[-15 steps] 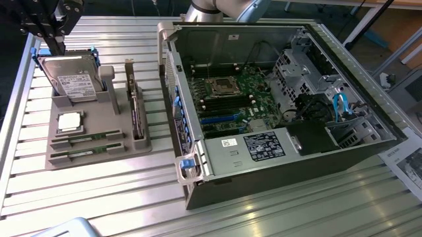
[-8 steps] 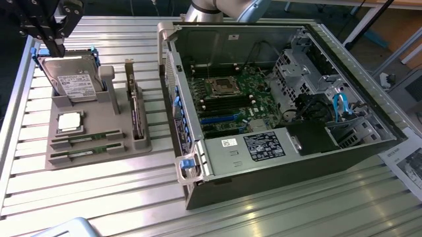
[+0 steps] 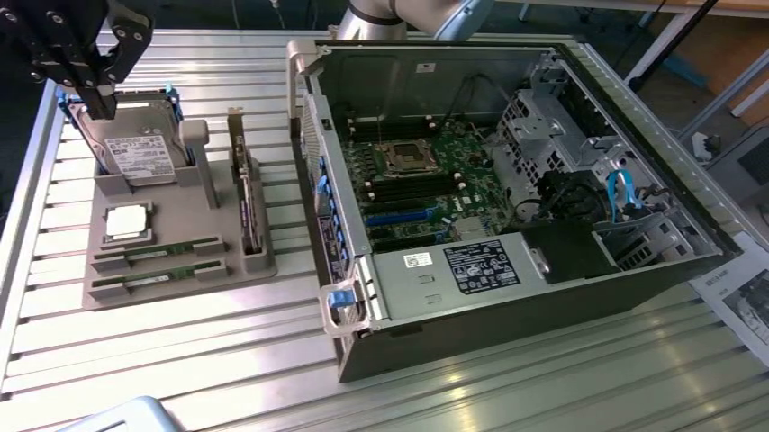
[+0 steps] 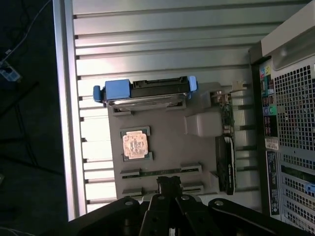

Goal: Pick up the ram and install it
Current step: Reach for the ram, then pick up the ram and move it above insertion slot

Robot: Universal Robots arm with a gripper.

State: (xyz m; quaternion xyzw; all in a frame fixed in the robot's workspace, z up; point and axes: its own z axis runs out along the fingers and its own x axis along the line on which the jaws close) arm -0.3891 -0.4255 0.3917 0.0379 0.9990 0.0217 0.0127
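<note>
The gripper (image 3: 103,94) hangs well above the grey tray (image 3: 180,286), over the end away from the drive (image 3: 142,153). Its fingers are pressed together with nothing between them. The ram (image 3: 158,255) stands on its long edge in its slot at that end of the tray, untouched. A second stick (image 3: 154,279) stands just beside it, and the processor (image 3: 128,222) sits between the sticks and the drive. A card (image 3: 247,202) stands upright along the tray's edge nearest the case (image 3: 601,270). The case lies open on the slatted table (image 3: 180,378), with its motherboard (image 3: 420,180) exposed.
</note>
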